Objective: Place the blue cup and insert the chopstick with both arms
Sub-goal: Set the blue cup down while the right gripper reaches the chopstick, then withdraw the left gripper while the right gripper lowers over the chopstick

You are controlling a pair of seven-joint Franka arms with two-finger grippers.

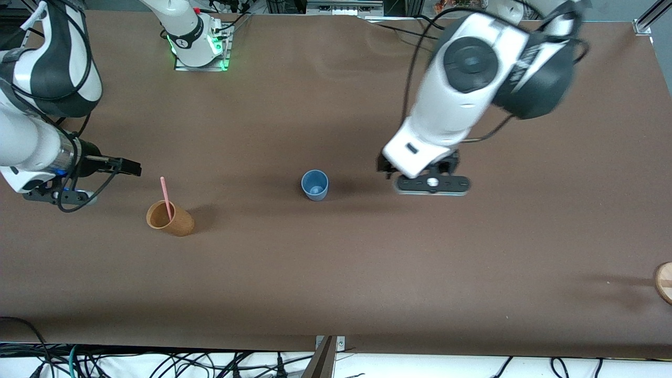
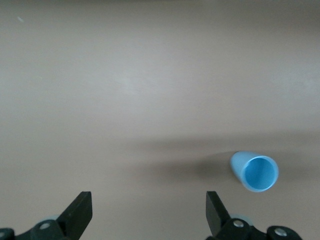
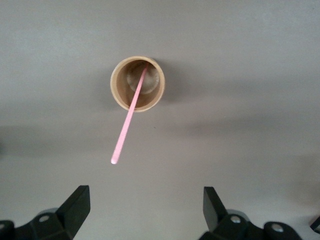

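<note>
The blue cup [image 1: 315,185] [image 2: 255,171] stands upright and alone at the middle of the table. My left gripper [image 1: 422,176] [image 2: 149,212] hangs beside it, toward the left arm's end, open and empty. The pale-pink chopstick [image 1: 166,197] [image 3: 129,120] leans inside an orange-brown cup [image 1: 170,219] [image 3: 116,90] toward the right arm's end. My right gripper [image 1: 113,166] [image 3: 146,210] hovers close to that brown cup, open, with bare table between its fingers.
A round wooden object [image 1: 664,282] pokes in at the left arm's end of the table, near the front edge. The right arm's base [image 1: 197,39] stands at the table's back edge. Cables run along the front edge.
</note>
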